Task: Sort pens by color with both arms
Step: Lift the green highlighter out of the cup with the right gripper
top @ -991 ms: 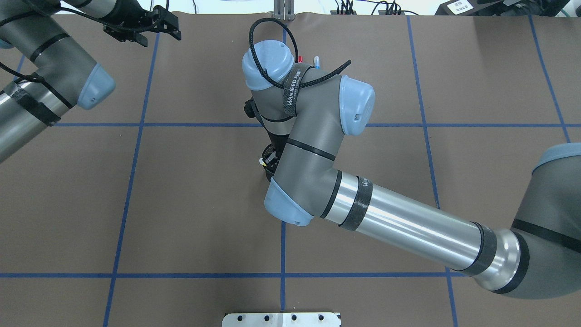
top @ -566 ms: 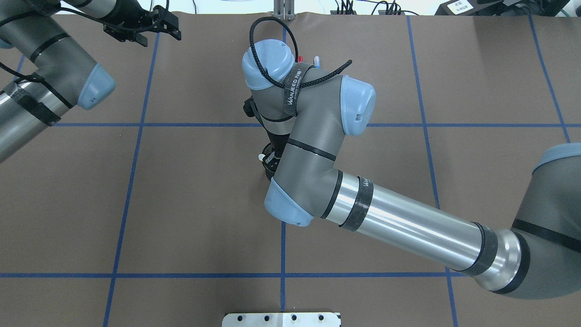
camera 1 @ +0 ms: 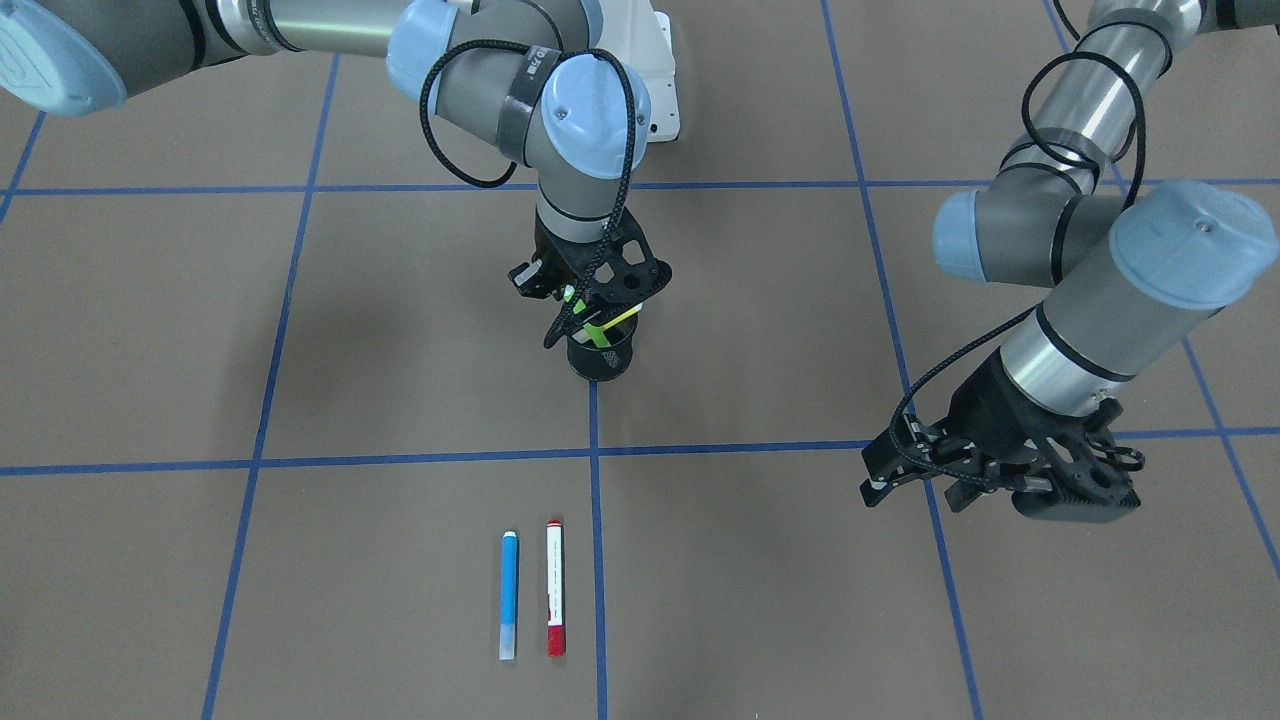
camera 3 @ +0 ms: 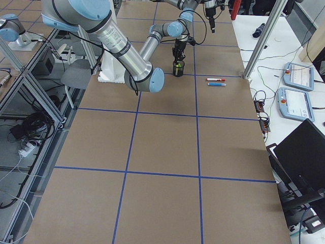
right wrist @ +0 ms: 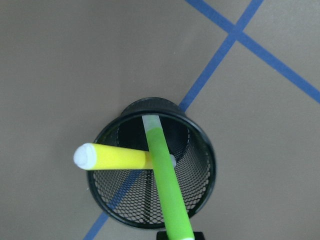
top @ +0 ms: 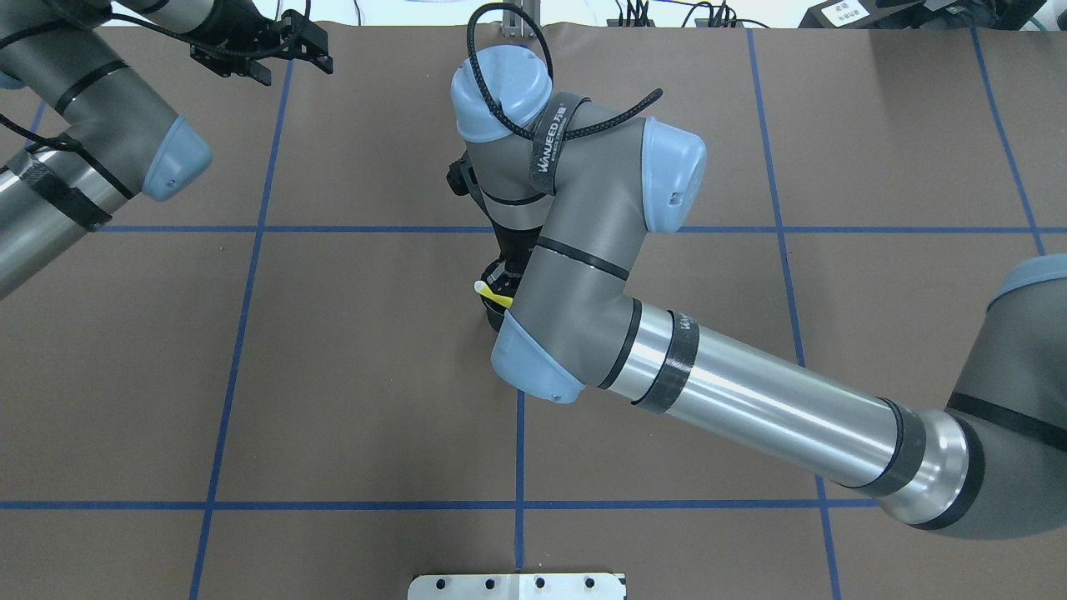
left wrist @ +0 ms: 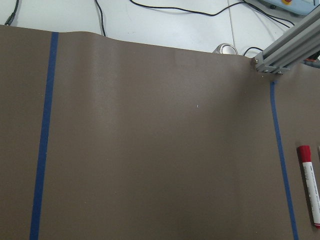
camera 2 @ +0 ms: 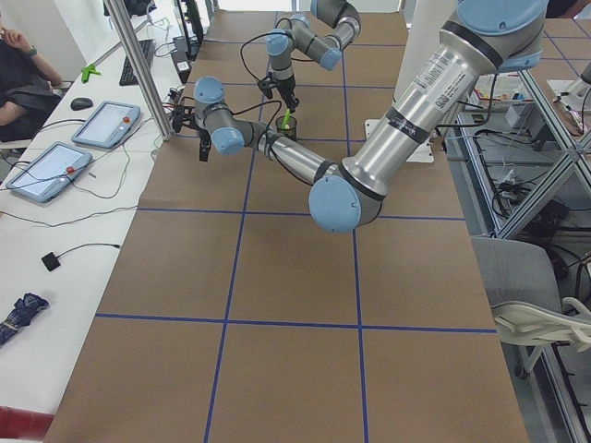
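A black mesh cup [camera 1: 603, 362] stands at the table's middle. My right gripper [camera 1: 583, 318] hangs right over it, shut on the green pen [camera 1: 592, 328], whose lower end is still inside the cup. In the right wrist view the green pen [right wrist: 167, 185] runs up from the cup [right wrist: 210, 155], and the yellow pen [right wrist: 115, 157] leans against the rim. The blue pen [camera 1: 509, 592] and the white marker with red caps [camera 1: 555, 600] lie side by side on the mat. My left gripper [camera 1: 905, 485] is open and empty, well off to the side.
Blue tape lines divide the brown mat [camera 1: 300, 330] into squares. The white pedestal base [camera 1: 655, 70] is at the robot's side. The left wrist view shows the red-capped marker [left wrist: 310, 185] and a metal post [left wrist: 285, 50] at the mat's edge.
My right arm has moved only a little over the cup. The yellow pen's end now sticks out further past the arm. The left arm has not moved.
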Robot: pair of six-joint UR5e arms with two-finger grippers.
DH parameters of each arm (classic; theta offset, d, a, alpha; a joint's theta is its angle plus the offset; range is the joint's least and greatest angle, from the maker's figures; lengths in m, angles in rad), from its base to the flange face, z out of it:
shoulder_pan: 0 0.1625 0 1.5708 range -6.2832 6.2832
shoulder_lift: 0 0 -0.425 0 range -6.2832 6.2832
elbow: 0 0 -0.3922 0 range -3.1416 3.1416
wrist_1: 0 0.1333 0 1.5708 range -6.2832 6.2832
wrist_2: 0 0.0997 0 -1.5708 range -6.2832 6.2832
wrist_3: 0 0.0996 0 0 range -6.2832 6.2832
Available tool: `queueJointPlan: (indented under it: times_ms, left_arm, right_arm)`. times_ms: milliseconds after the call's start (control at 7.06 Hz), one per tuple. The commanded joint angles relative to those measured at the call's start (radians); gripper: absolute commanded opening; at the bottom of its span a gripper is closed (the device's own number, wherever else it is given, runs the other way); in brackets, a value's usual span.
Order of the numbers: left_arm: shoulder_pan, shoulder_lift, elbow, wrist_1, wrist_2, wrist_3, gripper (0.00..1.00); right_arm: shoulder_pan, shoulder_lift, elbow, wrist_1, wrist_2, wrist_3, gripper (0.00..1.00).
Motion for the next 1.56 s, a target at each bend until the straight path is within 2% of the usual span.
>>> queueJointPlan:
  times_ms: [0,142,425,566,708,850,991,1274,1416]
  left_arm:
    - [0.002,-0.002,-0.001,0.0,0.0,-0.001,1.0]
    - [0.002,-0.002,-0.001,-0.002,0.0,-0.001,1.0]
    - [0.002,-0.002,-0.001,-0.003,0.0,-0.003,1.0]
    - [0.003,-0.002,-0.001,-0.003,0.0,-0.003,1.0]
    - [0.006,-0.002,-0.001,-0.006,0.0,-0.006,1.0]
    - [0.009,-0.004,-0.001,-0.008,0.0,-0.01,1.0]
    - [0.012,-0.002,-0.001,-0.009,0.002,-0.01,1.0]
    - [0.015,0.001,0.002,-0.011,0.003,0.002,1.0]
    - [0.015,0.001,0.002,-0.012,0.003,0.002,1.0]
  right_arm:
    - [0.055,-0.009,0.121,-0.112,0.041,-0.007,0.0]
    - [0.056,-0.012,0.187,-0.165,0.042,-0.007,0.0]
    - [0.072,-0.05,0.301,-0.18,0.076,0.002,0.0]
    - [0.076,-0.081,0.359,-0.166,0.053,0.046,0.0]
    - [0.075,-0.08,0.355,-0.079,-0.035,0.176,0.0]
    - [0.084,-0.086,0.313,0.052,-0.091,0.239,0.0]
    - [0.086,-0.083,0.254,0.169,-0.19,0.398,0.0]
    - [0.084,-0.081,0.1,0.405,-0.318,0.56,0.0]
    - [0.083,-0.074,0.018,0.488,-0.394,0.626,0.0]
